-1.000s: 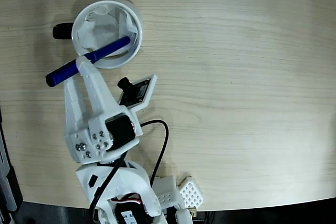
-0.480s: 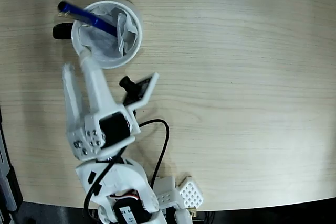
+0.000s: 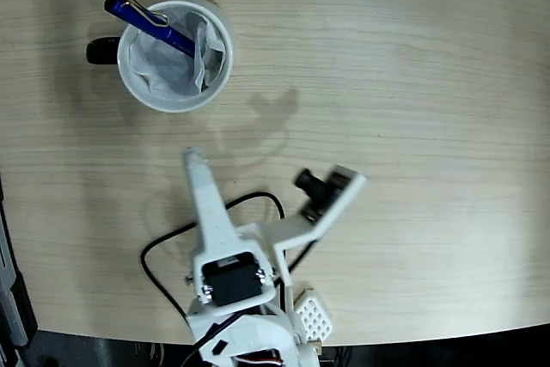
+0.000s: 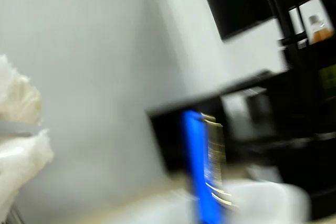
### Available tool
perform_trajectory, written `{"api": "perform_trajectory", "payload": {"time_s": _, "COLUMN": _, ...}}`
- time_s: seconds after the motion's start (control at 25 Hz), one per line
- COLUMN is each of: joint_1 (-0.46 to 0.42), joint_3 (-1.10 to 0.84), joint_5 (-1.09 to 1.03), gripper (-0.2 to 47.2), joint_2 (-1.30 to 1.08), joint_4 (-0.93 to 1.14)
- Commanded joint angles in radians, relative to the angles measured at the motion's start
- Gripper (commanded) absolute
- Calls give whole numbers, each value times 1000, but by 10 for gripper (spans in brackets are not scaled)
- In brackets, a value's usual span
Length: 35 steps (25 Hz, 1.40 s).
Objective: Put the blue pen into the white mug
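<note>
The pen (image 3: 148, 25) leans inside the mug (image 3: 216, 75), clip end over its rim. My end effector (image 3: 191, 159), near the mug, shows one finger; it is shut and empty. I'd retreat clear of the mug.

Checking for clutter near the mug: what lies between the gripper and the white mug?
Nothing: in the fixed view, only bare wooden table lies between the gripper and the white mug.
</note>
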Motion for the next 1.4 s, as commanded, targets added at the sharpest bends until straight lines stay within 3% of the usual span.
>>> {"api": "perform_trajectory", "payload": {"time_s": 0.0, "joint_1": 57, "joint_3": 77, "joint_5": -219, "gripper": 0, "joint_2": 146, "joint_4": 46}}
{"api": "perform_trajectory", "payload": {"time_s": 0.12, "joint_1": 135, "joint_3": 81, "joint_5": -331, "gripper": 0, "joint_2": 235, "joint_4": 241}}
{"api": "perform_trajectory", "payload": {"time_s": 0.4, "joint_1": 279, "joint_3": 97, "joint_5": -328, "gripper": 0, "joint_2": 491, "joint_4": 776}}
{"api": "perform_trajectory", "payload": {"time_s": 0.68, "joint_1": 342, "joint_3": 135, "joint_5": -196, "gripper": 0, "joint_2": 678, "joint_4": 1101}}
{"api": "perform_trajectory", "payload": {"time_s": 0.96, "joint_1": 365, "joint_3": 144, "joint_5": -31, "gripper": 0, "joint_2": 755, "joint_4": 1253}}
{"api": "perform_trajectory", "payload": {"time_s": 1.36, "joint_1": 370, "joint_3": 150, "joint_5": -28, "gripper": 0, "joint_2": 779, "joint_4": 1273}}
